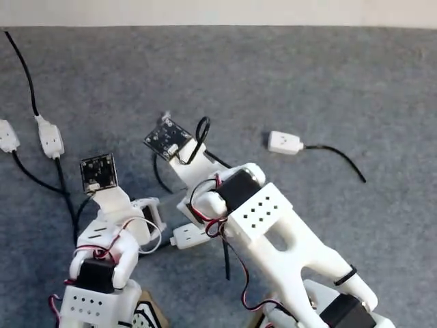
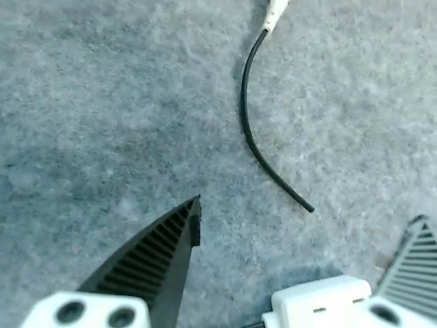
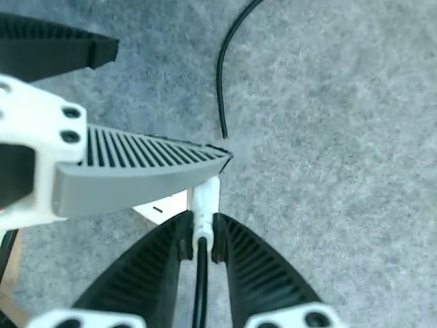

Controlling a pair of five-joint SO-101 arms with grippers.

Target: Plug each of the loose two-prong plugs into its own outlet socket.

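High view: outlet socket (image 1: 183,237) at lower centre between the arms, another outlet socket upper right; left wrist view: left gripper (image 2: 307,208) spread wide near the outlet socket; right wrist view: right gripper (image 3: 202,222) clamped on white plug (image 3: 204,195) just beside the outlet socket.

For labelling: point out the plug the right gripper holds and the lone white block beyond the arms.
plug (image 3: 204,199), right wrist view, its white body.
white block (image 1: 283,142), high view, its top face.

Grey felt-like tabletop (image 1: 341,82), pale wall strip (image 1: 218,12) behind.
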